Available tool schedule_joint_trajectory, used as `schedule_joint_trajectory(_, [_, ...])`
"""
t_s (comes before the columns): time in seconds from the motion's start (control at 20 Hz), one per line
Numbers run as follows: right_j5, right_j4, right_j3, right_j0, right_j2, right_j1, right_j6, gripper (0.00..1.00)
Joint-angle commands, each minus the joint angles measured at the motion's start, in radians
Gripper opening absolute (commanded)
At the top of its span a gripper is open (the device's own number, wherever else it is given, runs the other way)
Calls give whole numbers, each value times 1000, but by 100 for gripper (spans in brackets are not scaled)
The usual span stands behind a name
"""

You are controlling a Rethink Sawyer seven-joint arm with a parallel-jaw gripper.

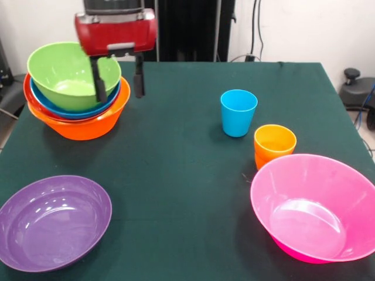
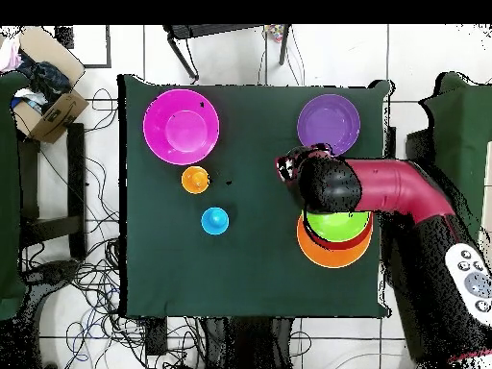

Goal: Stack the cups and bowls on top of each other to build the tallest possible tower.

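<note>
Your claw (image 1: 119, 77) hangs spread over the tower (image 1: 76, 99) at about ten o'clock on the table, one finger (image 1: 99, 82) down in front of the green bowl (image 1: 70, 73), the other (image 1: 139, 76) just outside the rim, pinching nothing. Working near to far: the purple bowl (image 1: 53, 222) sits at seven o'clock and the pink bowl (image 1: 316, 205) at five, both loose; beyond the pink one stand the orange cup (image 1: 274, 143) and then the blue cup (image 1: 238, 111), toward two o'clock.

If you're letting go of the green bowl, I'd lift straight up so neither finger drags the rim (it looks slightly tilted in the pile).

From above, the arm (image 2: 384, 187) covers much of the tower, so how squarely the bowls nest can't be judged, and a yellow cup shows inside the orange one
</note>
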State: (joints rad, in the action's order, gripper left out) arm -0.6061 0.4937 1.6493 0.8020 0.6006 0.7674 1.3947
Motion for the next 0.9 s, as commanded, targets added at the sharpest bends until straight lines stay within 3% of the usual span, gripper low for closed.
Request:
schedule_joint_trajectory(0.05, [-255,74,-276,-9,59,-187,-350,100])
schedule_joint_trajectory(0.35, [-226,129,-348,0,75,-270,-350,100])
schedule_joint_trajectory(0.6, [-203,133,-340,32,113,-291,-386,100])
schedule_joint_trajectory(0.9, [-242,143,-415,35,141,-319,-420,100])
